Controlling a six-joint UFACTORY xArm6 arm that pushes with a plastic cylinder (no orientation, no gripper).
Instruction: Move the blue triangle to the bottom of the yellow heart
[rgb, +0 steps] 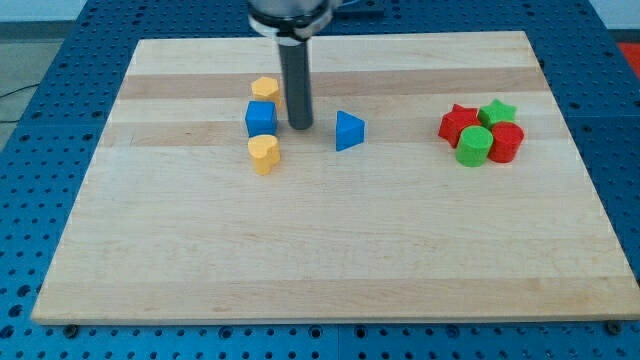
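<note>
Tip of the bare rod, no jaws to open or close, rests between blue cube and blue triangle, triangle just right of it, yellow heart left and nearer

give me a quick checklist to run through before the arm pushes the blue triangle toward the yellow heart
1. My tip in view: ok, between the blue cube-shaped block and the blue triangular block.
2. Tip clear of the triangle: ok, a gap shows.
3. Tip on the triangle's far side for a push toward the view's left: not ok, it stands on the near side.
4. Spot below the yellow heart-shaped block: ok, bare wooden board.
5. Yellow hexagonal block and the red and green cluster out of the path: ok.
</note>
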